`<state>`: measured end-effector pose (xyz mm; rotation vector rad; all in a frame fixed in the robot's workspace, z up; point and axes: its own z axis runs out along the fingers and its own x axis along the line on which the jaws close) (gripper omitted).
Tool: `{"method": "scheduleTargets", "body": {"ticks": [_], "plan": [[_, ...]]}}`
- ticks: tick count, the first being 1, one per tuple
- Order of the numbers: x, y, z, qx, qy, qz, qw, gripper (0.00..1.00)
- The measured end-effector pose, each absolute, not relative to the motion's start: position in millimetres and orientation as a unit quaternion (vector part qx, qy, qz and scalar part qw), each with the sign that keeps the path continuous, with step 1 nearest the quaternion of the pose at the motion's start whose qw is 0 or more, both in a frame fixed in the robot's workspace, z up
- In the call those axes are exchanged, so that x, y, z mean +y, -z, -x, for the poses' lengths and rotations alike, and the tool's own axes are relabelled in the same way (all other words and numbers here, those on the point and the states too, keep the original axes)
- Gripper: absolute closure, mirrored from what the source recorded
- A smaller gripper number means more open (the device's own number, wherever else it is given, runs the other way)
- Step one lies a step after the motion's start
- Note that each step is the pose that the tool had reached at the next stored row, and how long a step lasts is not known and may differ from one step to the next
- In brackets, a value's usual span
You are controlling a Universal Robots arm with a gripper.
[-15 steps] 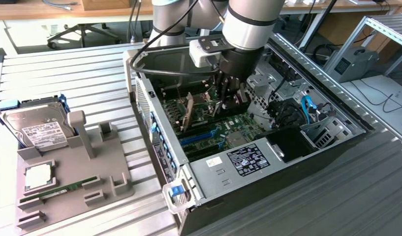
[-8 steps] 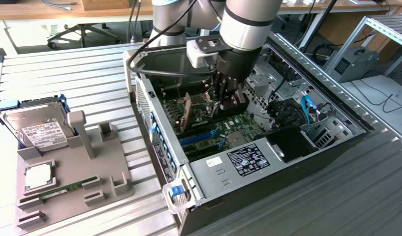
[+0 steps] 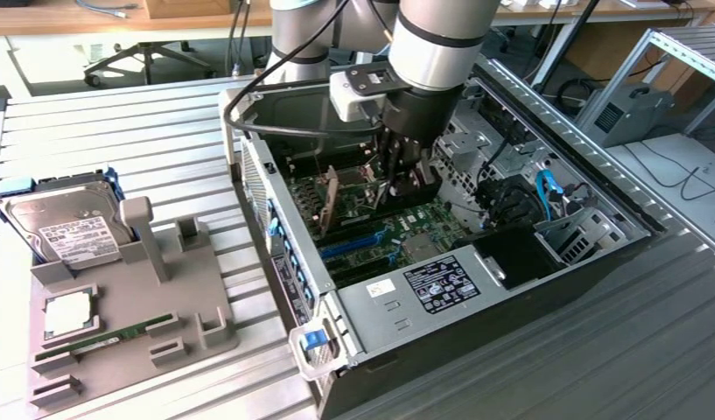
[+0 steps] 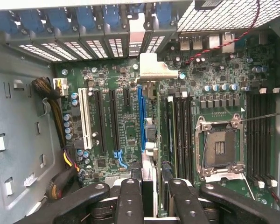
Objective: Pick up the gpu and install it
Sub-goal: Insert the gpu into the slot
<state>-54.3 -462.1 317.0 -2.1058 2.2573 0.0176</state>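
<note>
**Card held edge-on over the slot**

Inside the open computer case [image 3: 474, 262], the tool [image 4: 149, 196] is clamped on the gpu [image 4: 148, 140], which stands upright over the blue slot [image 4: 141, 116] on the motherboard [image 4: 126, 130]. The card looks light, thin and stiff, with fragile components; its top edge seems the safest grip.

I see a ribbed metal desk [image 3: 158, 122]. On it, toward the exterior view's left, lies a grey holder tray [image 3: 136, 324] carrying a hard drive [image 3: 67, 229] and a memory stick [image 3: 106, 337]. Beside it, to the right, an open computer case [image 3: 451, 254] rests on its side.
</note>
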Motion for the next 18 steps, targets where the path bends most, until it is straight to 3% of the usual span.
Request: {"method": "scheduleTargets", "body": {"ticks": [18], "plan": [[-462.1,-312.8,57.4,0.731,-0.006,0.682,0.027,0.73]]}}
